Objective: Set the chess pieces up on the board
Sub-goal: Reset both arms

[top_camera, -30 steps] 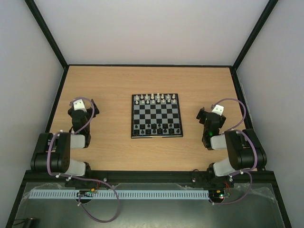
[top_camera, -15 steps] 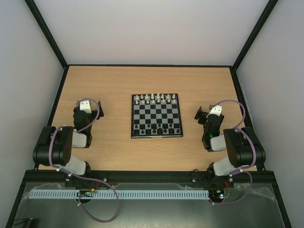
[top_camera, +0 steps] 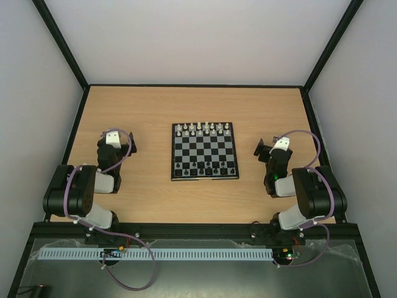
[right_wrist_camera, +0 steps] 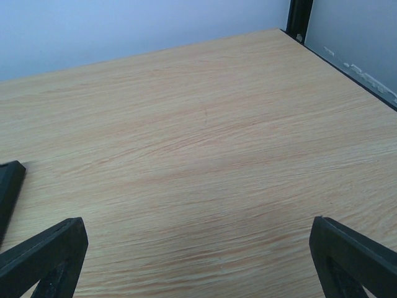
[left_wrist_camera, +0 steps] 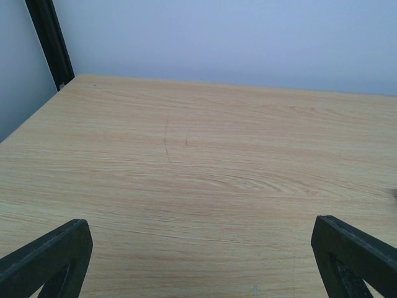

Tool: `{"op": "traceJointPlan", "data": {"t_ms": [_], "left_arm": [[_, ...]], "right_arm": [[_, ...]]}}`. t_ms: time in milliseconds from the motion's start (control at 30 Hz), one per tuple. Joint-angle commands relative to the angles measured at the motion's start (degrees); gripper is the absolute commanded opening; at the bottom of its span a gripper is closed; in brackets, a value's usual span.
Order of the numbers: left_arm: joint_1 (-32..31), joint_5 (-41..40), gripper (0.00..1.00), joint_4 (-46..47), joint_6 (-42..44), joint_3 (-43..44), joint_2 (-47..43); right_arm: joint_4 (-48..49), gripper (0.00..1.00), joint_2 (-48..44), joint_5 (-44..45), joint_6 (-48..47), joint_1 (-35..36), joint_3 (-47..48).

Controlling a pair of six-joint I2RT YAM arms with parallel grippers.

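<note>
The board (top_camera: 205, 149) lies in the middle of the wooden table. Tiny black chess pieces (top_camera: 205, 168) stand along its two near rows, and white pieces (top_camera: 205, 129) stand along the far rows. My left gripper (top_camera: 115, 139) hovers left of the board, apart from it, and in its wrist view my left gripper (left_wrist_camera: 200, 248) is open over bare wood. My right gripper (top_camera: 273, 146) sits right of the board. In the right wrist view my right gripper (right_wrist_camera: 197, 248) is open and empty, with a black corner of the board (right_wrist_camera: 8, 181) at the left edge.
Black frame posts (top_camera: 62, 43) and pale walls enclose the table (top_camera: 149, 105) on three sides. Purple cables (top_camera: 304, 133) loop over both arms. A white ribbed strip (top_camera: 186, 254) runs along the near rail below the arm bases.
Over the first half second the left arm swung slightly right and the right arm edged left toward the board. Since then nothing has moved, and both grippers stay open.
</note>
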Motion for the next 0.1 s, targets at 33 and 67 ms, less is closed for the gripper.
{"op": "traceJointPlan", "data": {"t_ms": [33,67], "left_arm": [[-0.12,-0.27,1.00,2.57,0.72,0.96,0.12],[-0.16,-0.31,1.00,2.51,0.72,0.96,0.12]], "right_arm": [[0.94,0.99,0.23,-1.10,0.05,-0.90,1.34],[1.09,0.99,0.10,-1.12,-0.02,-0.91,1.17]]}}
